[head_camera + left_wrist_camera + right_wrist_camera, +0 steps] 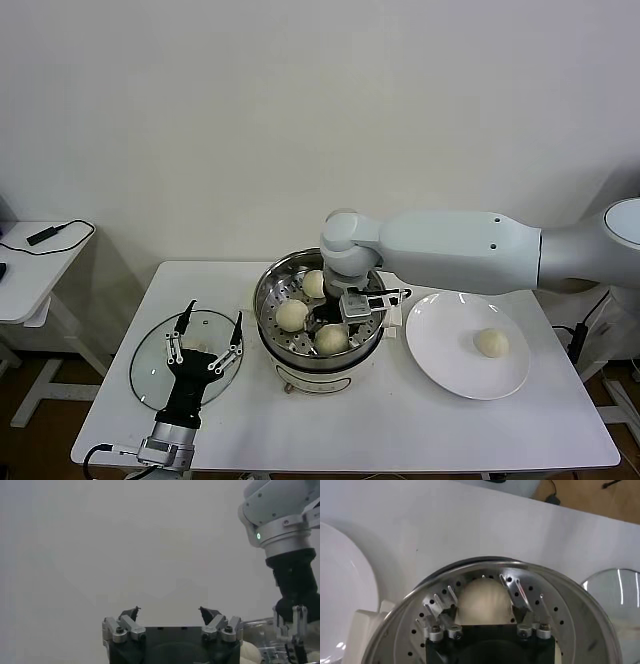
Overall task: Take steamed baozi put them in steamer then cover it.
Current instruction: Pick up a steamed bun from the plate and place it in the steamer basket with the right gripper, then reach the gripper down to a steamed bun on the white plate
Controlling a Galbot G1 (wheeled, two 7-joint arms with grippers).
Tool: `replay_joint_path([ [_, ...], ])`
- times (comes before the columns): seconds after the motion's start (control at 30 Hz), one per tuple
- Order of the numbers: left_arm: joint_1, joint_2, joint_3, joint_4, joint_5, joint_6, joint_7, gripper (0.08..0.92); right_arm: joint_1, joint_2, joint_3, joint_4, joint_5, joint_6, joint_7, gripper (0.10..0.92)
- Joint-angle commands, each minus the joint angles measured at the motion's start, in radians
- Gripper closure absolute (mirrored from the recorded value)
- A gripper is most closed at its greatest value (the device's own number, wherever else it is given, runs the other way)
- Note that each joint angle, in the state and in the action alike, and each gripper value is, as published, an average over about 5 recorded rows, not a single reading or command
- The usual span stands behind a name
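The steel steamer (268, 295) stands mid-table with three cream-white baozi in it, at the back (314, 283), the left (291, 316) and the front (332, 339). My right gripper (342, 318) reaches into the pot. In the right wrist view it (484, 611) is open, its fingers on either side of a baozi (482, 600) resting on the perforated tray (555, 615). A fourth baozi (491, 343) lies on the white plate (440, 350). The glass cover (150, 365) lies flat at the table's left. My left gripper (208, 325) hovers over it, open and empty (168, 611).
The white plate is right of the steamer, close to its rim. A low side table (30, 265) with a cable stands at far left. The right arm (280, 525) shows in the left wrist view. The table's front edge lies just below the cover and plate.
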Motion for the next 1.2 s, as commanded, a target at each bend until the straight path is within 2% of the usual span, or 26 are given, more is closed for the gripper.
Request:
replay_joint_path([
  [0.03, -0.001, 0.0, 0.002, 0.002, 0.001, 0.0, 0.0, 0.177, 0.006, -0.003, 0.023, 0.0, -0.014, 0.005, 0.019, 0.204],
  [0.1, -0.002, 0.0, 0.002, 0.002, 0.001, 0.0, 0.0, 0.177, 0.019, -0.023, 0.046, -0.001, 0.019, -0.011, -0.012, 0.203],
  [0.27, -0.007, 0.002, 0.004, 0.008, 0.0, 0.001, 0.0, 0.177, 0.068, -0.12, 0.126, -0.021, 0.285, -0.213, -0.147, 0.203],
  [0.4, -0.01, 0.002, 0.008, 0.007, 0.001, 0.002, 0.0, 0.177, 0.089, -0.218, 0.189, -0.091, 0.37, -0.31, -0.201, 0.203],
  [0.6, -0.012, 0.004, 0.012, 0.001, 0.001, 0.005, -0.001, 0.177, 0.076, -0.407, 0.175, -0.224, 0.49, -0.498, -0.201, 0.203],
  [0.77, -0.012, 0.006, 0.015, -0.003, 0.002, 0.007, -0.001, 0.177, 0.021, -0.53, 0.148, -0.361, 0.492, -0.559, -0.197, 0.203],
  [0.93, -0.011, 0.007, 0.015, -0.009, 0.003, 0.011, -0.002, 0.177, -0.067, -0.577, 0.151, -0.47, 0.47, -0.572, -0.188, 0.203],
  [1.2, -0.001, 0.006, 0.007, -0.022, 0.004, 0.014, -0.004, 0.177, -0.214, -0.599, 0.145, -0.508, 0.471, -0.574, -0.129, 0.203],
])
